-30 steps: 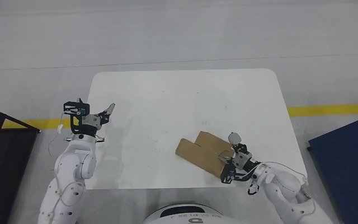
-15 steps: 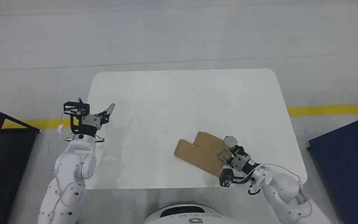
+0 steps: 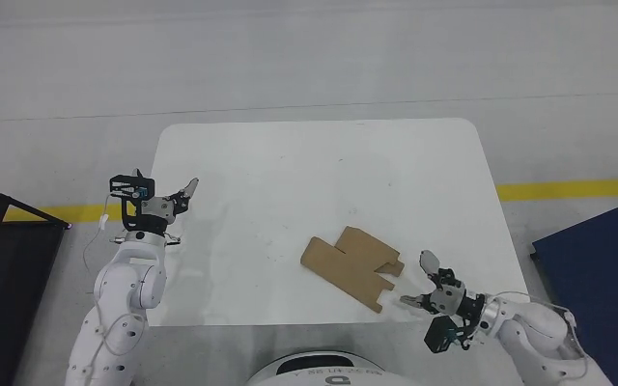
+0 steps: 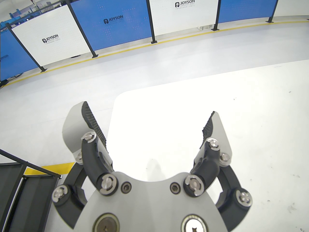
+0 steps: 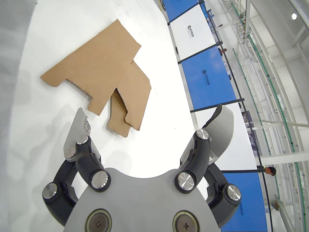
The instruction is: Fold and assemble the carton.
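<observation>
A flat brown cardboard carton (image 3: 351, 265) lies unfolded near the table's front right; the right wrist view shows its notched flaps sticking out from the carton's end. My right gripper (image 3: 421, 280) is open just right of the carton's near corner, apart from it, with nothing between its fingers (image 5: 82, 124). In the right wrist view that gripper (image 5: 152, 114) faces the carton's flap ends. My left gripper (image 3: 188, 190) hovers open at the table's left edge, far from the carton, and the left wrist view shows this gripper (image 4: 149, 117) over bare table.
The white table (image 3: 290, 183) has bare room across its back and left. A black frame (image 3: 19, 227) stands off the left side. A blue panel (image 3: 579, 261) stands off the right side.
My right gripper has drawn back from the carton's near right corner, to the right toward the table's front edge. The carton now lies flat. The left arm is unchanged.
</observation>
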Robot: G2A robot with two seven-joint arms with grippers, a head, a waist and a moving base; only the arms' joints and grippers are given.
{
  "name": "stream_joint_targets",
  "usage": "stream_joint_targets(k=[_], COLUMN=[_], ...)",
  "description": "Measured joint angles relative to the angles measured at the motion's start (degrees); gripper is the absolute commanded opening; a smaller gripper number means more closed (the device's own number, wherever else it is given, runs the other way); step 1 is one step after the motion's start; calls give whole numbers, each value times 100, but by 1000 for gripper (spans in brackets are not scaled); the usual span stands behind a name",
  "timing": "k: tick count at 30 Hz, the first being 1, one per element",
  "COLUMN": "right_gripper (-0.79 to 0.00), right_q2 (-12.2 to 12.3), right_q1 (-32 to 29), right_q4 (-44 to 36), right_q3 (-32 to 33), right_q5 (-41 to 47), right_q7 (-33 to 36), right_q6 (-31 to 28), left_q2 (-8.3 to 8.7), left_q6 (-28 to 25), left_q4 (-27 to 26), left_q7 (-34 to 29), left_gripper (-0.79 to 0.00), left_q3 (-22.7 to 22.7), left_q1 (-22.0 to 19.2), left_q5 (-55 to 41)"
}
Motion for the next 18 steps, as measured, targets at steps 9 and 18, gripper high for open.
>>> stream_joint_targets(k=[9,18], right_gripper=[-55,-102], right_q2=[-20,-28], right_q1=[247,446], right_q4=[-18,-10], right_q3=[-453,-775], right_q5=[-371,-550], right_q7=[684,1081], right_q6=[7,-8], left_q2=[0,0], left_q6=[0,0], left_q4=[0,0], left_q7=[0,0], left_gripper=[0,0], left_q3=[0,0], left_q1=[0,0], left_q5=[0,0])
